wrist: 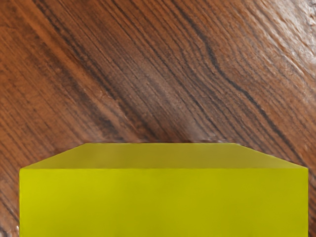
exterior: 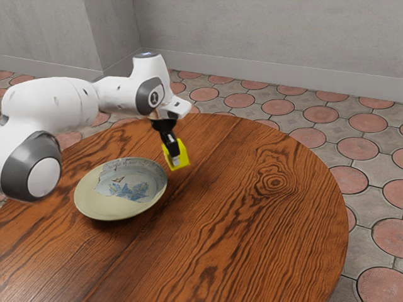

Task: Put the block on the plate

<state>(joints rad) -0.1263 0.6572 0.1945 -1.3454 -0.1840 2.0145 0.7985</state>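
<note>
The gripper (exterior: 177, 158), just above the middle of the exterior view, is clamped on the yellow block (exterior: 183, 158), one finger plain against its near face and the other hidden behind it, by my reading. The block sits tilted in that grip, seemingly clear of the wood, and in the wrist view it looms large with flat faces and crisp edges. I'd judge it light and stiff, with smooth sides that might slip if pinched near an edge; a hold across two opposite faces, well down on them, should serve, and it hardly looks fragile. Next out, left of centre in the exterior view, lies the plate (exterior: 97, 201), wide and shallow, cream with a blue pattern, likely brittle. Its upper right rim is near the block and is the chief thing in the way: the block wants to pass over it with room to spare, then settle gently on the inner part. Around them spreads the brown wooden table (exterior: 271, 220); the white arm (exterior: 56, 104) reaches in from the upper left, above the plate's far side, and could brush it if lowered too far
</note>
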